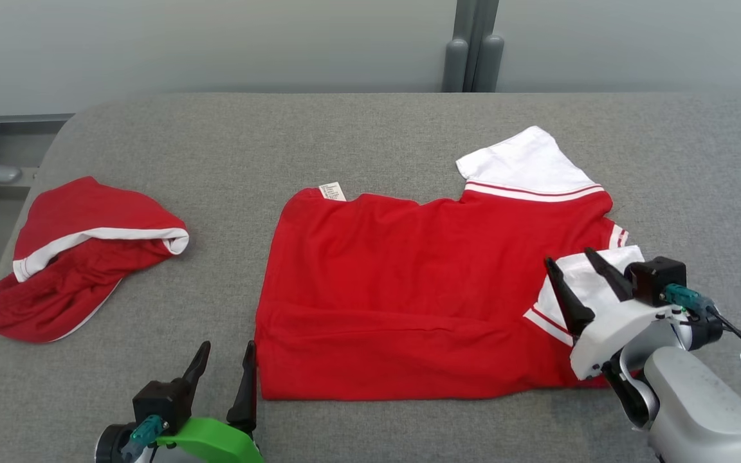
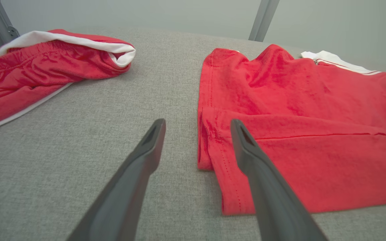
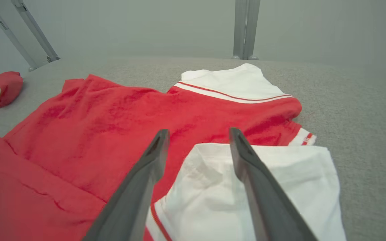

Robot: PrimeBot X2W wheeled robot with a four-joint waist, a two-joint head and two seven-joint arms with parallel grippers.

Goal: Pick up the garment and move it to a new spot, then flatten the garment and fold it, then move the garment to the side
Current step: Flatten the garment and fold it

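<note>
Head view: the red garment (image 1: 409, 289) is seen spread on the grey table (image 1: 370, 122), a little right of centre. Its long axis runs left to right: hem at the left, white sleeves at the right. The left gripper (image 1: 228, 350) is held just beside the hem's near corner, fingers parted and nothing between them. The right gripper (image 1: 568, 257) is poised over the near white sleeve (image 1: 628, 257), fingers likewise spread and empty. A second red piece, the bundled shorts (image 1: 81, 257), is left well apart at the far left.

Left wrist view: the left gripper (image 2: 197, 124) is shown straddling the hem edge. 1 finger is over bare table, the other over the garment (image 2: 297, 117), where a doubled layer can be made out along the near side. Contact with the cloth cannot be judged. The shorts (image 2: 45, 63) lie off to the view's left.

Right wrist view: the right gripper (image 3: 198, 132) is aimed along the near sleeve (image 3: 280, 180), the red body (image 3: 95, 127) lying ahead and to the view's left.

Judged from this, flattening looks largely done and folding is in hand. Each end of the long axis is covered by its nearer arm, so the sleeve end is best taken by the right and the hem corner by the left.
</note>
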